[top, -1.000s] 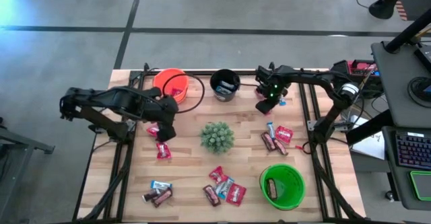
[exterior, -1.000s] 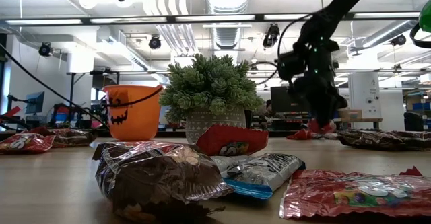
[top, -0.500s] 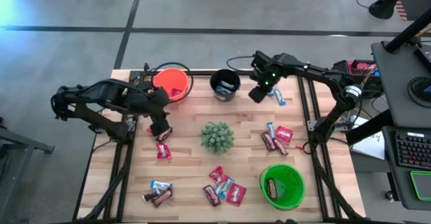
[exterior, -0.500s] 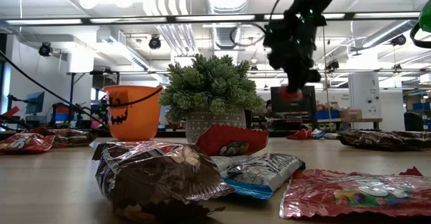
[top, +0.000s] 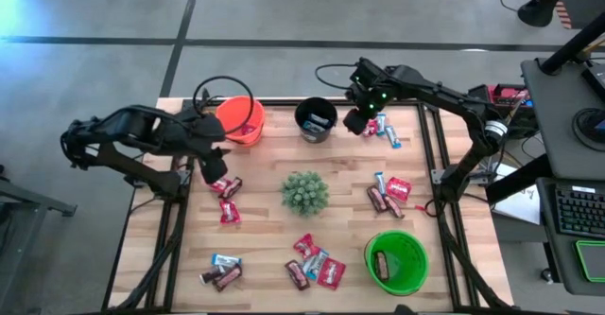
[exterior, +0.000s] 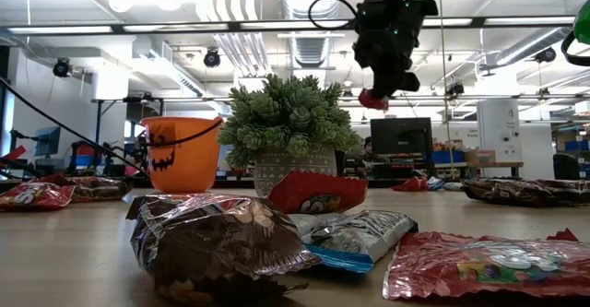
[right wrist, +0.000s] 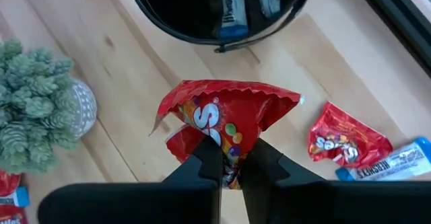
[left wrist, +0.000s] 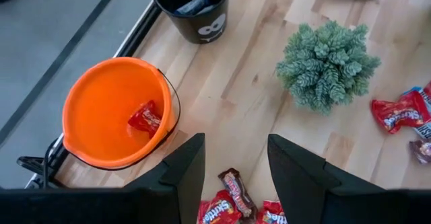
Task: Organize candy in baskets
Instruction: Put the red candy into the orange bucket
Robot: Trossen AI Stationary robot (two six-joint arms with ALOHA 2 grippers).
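Note:
My right gripper (right wrist: 229, 162) is shut on a red candy (right wrist: 229, 113) and hangs high in the low view (exterior: 373, 93). It is just right of the black basket (top: 316, 119), which holds blue-and-silver candy (right wrist: 232, 9). My left gripper (left wrist: 236, 173) is open with nothing between its fingers. It hovers on the near side of the orange basket (left wrist: 114, 113), where one red candy (left wrist: 145, 118) lies. Below it on the table lie red and brown candy (left wrist: 232, 192). The green basket (top: 396, 261) stands near right. My right gripper pinches one end of the red candy's wrapper (right wrist: 227, 142) between its two fingers, which slant downward. The rest of the wrapper fans out beyond the fingertips. The candy (exterior: 373, 100) is lifted well clear of the table.
A spiky green plant (top: 304, 192) stands mid-table. Loose candy (top: 389, 194) lies in groups: far right (top: 386, 131), right of the plant, near centre (top: 315, 263), near left (top: 222, 274) and left (top: 227, 200). Big wrappers (exterior: 221, 242) fill the low view's foreground.
My right gripper has risen from the table with the red candy, moving toward the far edge and the black basket, and has tipped away from straight down. My left gripper, still open, has drawn back toward the table's left edge and slightly up.

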